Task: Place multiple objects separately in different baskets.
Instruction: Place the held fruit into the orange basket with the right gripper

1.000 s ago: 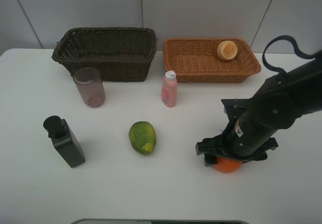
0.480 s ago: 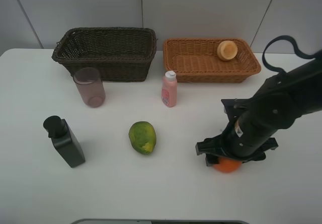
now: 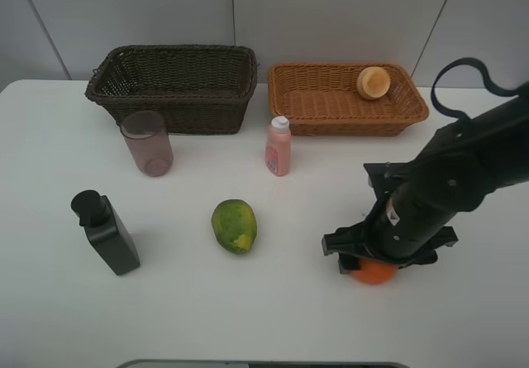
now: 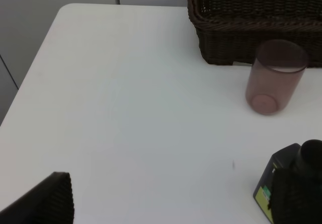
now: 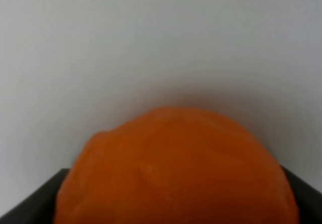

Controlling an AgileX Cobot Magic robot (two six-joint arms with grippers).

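White worktop [image 3: 273, 318] below grey wall panels is carrying the orange [image 3: 374, 274] at its near right. Being round and smooth, the fruit is probably at risk of squirting or rolling free if the lift toward the orange-tan basket [image 3: 331, 107], far right, is starting with an off-centre squeeze. It is sitting directly under the right pincer [image 3: 376, 263], whose half-spread fingers are pressing its two sides from above. Farther left, the left pincer [image 4: 171, 204] is gaping wide and holding nothing.

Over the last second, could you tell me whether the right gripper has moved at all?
No: the right gripper stays around the orange, just as far from the pink bottle.
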